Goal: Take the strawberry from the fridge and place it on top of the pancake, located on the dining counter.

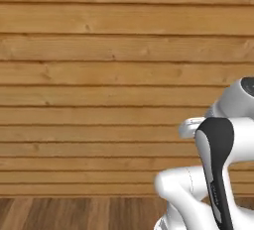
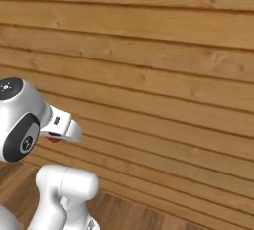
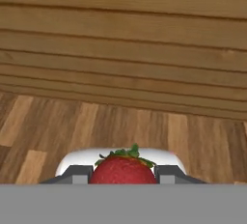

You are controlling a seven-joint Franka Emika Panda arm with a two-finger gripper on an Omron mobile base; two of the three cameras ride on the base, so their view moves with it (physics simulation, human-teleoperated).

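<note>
the tool (image 3: pixel 123 179) is clamped on the red strawberry (image 3: pixel 123 170), green leaves up, facing a wooden plank wall (image 3: pixel 125 39) above a wood floor (image 3: pixel 120 131).

Strawberry (image 3: pixel 124 170) between gripper (image 3: pixel 124 174) fingers, at 6 o'clock in hand view; floor (image 3: pixel 120 131) below, plank wall (image 3: pixel 125 49) at 12 o'clock behind.

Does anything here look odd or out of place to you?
Nothing looks damaged or spilled. The one curious sight: the gripper is clamped on a strawberry facing a plank wall and wooden floor, with no counter or plate nearby.
</note>
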